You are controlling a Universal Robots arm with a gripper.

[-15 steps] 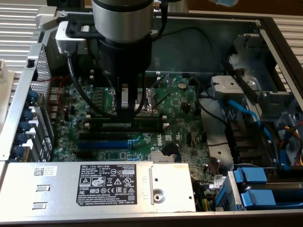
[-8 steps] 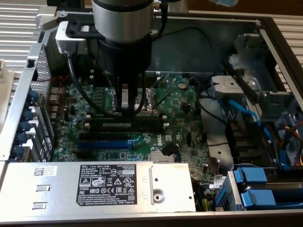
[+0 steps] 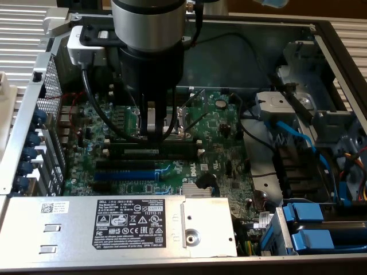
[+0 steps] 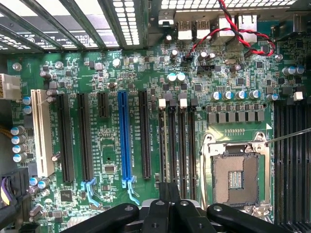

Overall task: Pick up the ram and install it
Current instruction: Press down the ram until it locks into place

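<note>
While DELL shows on the power supply (image 3: 132, 220) label, my claw (image 3: 151, 133) is pressed together, holding nothing over the slots (image 3: 155, 150) beside the socket (image 4: 236, 177).

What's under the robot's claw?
Under the shut claw are the long black memory slots on the green board, beside the empty metal chip socket. The claw covers the slots' near ends.

fingers (image 3: 153, 123) shut (over motherboard (image 3: 221, 152)), memory slots (image 3: 157, 150)
</note>
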